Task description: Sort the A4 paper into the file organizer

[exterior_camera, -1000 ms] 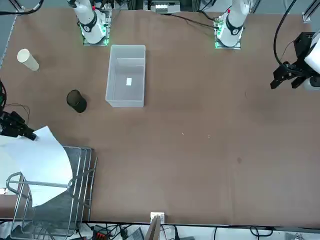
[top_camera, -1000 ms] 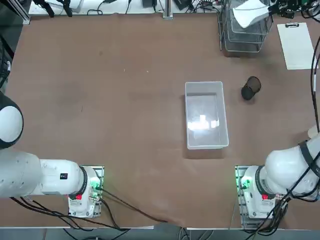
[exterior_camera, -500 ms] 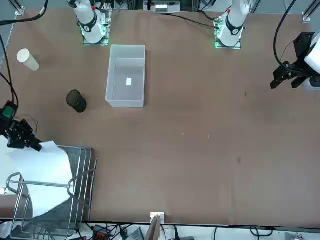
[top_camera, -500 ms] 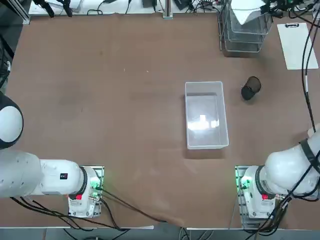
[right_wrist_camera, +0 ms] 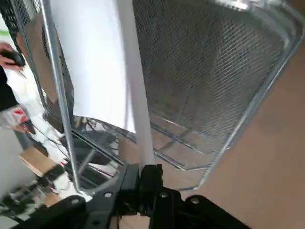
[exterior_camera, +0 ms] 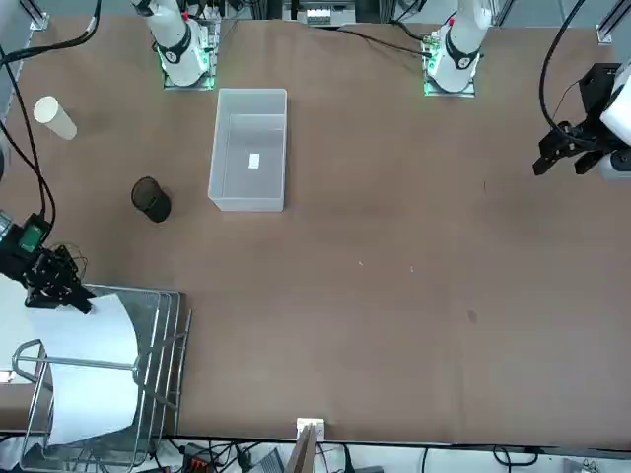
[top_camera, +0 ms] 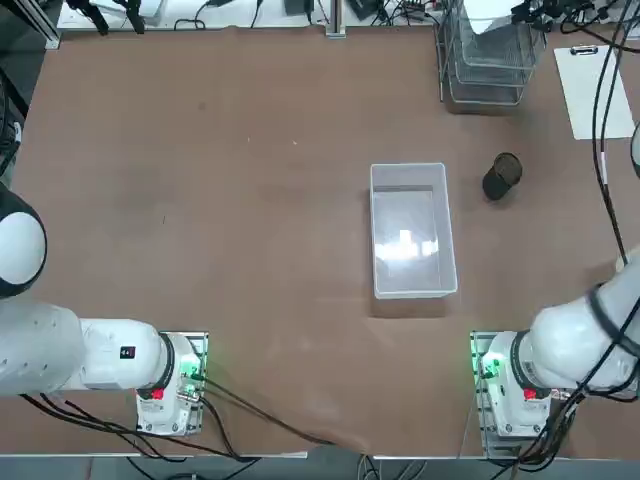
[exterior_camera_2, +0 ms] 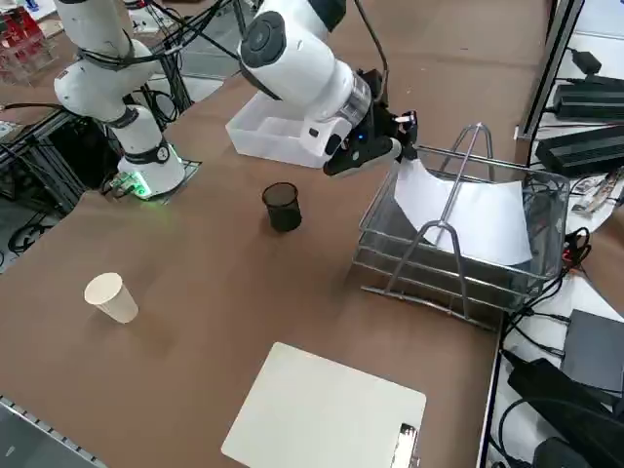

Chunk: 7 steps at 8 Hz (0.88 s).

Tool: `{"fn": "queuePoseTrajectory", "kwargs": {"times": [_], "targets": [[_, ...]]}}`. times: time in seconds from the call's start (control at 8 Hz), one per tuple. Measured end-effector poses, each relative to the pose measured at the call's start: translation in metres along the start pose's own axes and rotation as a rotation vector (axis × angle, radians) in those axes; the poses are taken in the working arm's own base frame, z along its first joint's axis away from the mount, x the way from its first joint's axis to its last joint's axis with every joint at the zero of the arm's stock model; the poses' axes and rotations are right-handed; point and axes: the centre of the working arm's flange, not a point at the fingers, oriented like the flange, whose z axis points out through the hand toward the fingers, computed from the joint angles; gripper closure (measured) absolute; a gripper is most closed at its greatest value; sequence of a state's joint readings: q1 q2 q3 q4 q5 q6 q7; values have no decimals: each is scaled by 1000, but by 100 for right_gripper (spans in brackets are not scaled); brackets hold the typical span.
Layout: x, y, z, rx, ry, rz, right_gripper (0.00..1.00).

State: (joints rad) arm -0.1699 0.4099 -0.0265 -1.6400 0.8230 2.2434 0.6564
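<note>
The A4 paper (exterior_camera: 89, 374) is a curled white sheet that arches over the top tier of the file organizer (exterior_camera: 170, 330), a silver wire-mesh rack at the table's far right corner. My right gripper (exterior_camera: 79, 299) is at the rack's near edge, shut on one corner of the sheet. In the right side view the gripper (exterior_camera_2: 401, 136) holds the paper (exterior_camera_2: 483, 222) just above the organizer (exterior_camera_2: 439, 275). The wrist view shows the fingers (right_wrist_camera: 145, 174) pinched on the paper (right_wrist_camera: 90, 62), with the mesh tray (right_wrist_camera: 209, 71) beyond. From overhead, the paper (top_camera: 490, 12) lies over the organizer (top_camera: 487, 70).
A clear plastic bin (top_camera: 410, 230) stands mid-table. A black mesh cup (top_camera: 500, 177) sits between the bin and the rack. A clipboard with a white sheet (top_camera: 595, 90) lies right of the rack, and a paper cup (exterior_camera_2: 110, 296) stands near the table's right edge.
My right gripper has carried the paper further over the organizer toward the table's far edge. The sheet has sunk lower into the top tier.
</note>
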Motion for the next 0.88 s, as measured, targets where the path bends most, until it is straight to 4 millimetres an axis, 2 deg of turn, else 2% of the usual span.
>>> {"fn": "queuePoseTrajectory", "kwargs": {"times": [0.38, 0.75, 0.88], "targets": [[-8, -1, 26, 35, 13, 51, 99], [-5, 2, 31, 32, 15, 46, 96], [-6, 1, 31, 31, 16, 14, 82]]}}
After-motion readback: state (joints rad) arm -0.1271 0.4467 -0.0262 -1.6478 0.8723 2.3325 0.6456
